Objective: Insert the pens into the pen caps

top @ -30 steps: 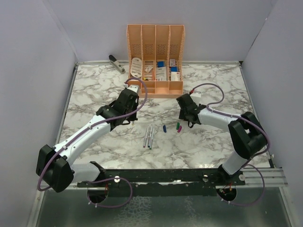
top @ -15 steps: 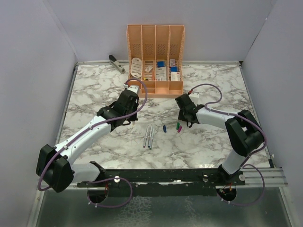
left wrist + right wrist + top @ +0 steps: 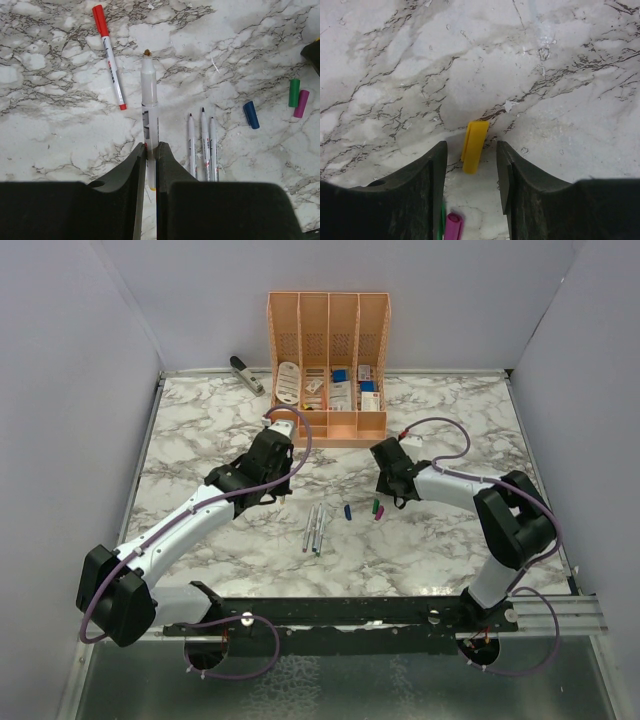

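Note:
My left gripper (image 3: 151, 147) is shut on a pale pen (image 3: 149, 100) that points away from it, its bare yellowish tip held above the table. A pen (image 3: 109, 55) with a red cap on lies to the upper left. Three uncapped pens (image 3: 202, 145) lie side by side to the right, with the blue cap (image 3: 251, 114), green cap (image 3: 294, 92) and magenta cap (image 3: 301, 103) beyond. My right gripper (image 3: 471, 150) is open and straddles the yellow cap (image 3: 474, 146), which lies flat on the marble with a gap to each finger. The magenta cap (image 3: 452, 226) lies just in front of it.
An orange desk organizer (image 3: 328, 370) with several filled slots stands at the back of the marble table (image 3: 200, 430). A grey stapler (image 3: 245, 373) lies at its left. The three pens (image 3: 315, 528) and the blue cap (image 3: 347, 511) lie between the two arms. Grey walls close in both sides.
My right gripper has shifted slightly left and its jaws have narrowed around the yellow cap. The left arm and its pen have not moved.

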Controlling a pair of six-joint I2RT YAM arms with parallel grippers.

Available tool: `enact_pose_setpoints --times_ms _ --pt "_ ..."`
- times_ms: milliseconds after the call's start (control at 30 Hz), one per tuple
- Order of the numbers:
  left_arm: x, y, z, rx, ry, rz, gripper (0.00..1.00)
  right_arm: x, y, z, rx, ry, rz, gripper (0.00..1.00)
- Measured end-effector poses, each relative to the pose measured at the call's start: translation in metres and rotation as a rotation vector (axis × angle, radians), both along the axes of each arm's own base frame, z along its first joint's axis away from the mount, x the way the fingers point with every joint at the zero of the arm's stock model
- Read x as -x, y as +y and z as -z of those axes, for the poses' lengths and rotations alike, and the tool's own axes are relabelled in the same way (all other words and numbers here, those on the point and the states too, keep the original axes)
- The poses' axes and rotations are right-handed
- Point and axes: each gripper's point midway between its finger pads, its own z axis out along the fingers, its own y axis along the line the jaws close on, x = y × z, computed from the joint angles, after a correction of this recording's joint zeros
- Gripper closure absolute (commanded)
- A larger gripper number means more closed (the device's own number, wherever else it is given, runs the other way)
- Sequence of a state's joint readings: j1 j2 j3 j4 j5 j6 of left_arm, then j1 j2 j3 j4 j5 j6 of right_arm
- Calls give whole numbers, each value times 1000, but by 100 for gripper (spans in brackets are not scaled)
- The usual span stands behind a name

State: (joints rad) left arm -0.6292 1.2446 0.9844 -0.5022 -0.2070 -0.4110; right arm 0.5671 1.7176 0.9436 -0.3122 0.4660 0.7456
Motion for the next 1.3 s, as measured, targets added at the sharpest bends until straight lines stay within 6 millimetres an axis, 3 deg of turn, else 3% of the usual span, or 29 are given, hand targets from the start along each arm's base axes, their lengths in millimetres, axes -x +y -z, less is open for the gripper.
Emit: enact_pose_setpoints --times_ms 467,1300 --pt "-2 1 6 -23 13 10 100 -17 -4 0 -18 -21 40 63" --pt "-14 20 17 -71 32 -11 100 -10 -5 2 -47 -5 64 72"
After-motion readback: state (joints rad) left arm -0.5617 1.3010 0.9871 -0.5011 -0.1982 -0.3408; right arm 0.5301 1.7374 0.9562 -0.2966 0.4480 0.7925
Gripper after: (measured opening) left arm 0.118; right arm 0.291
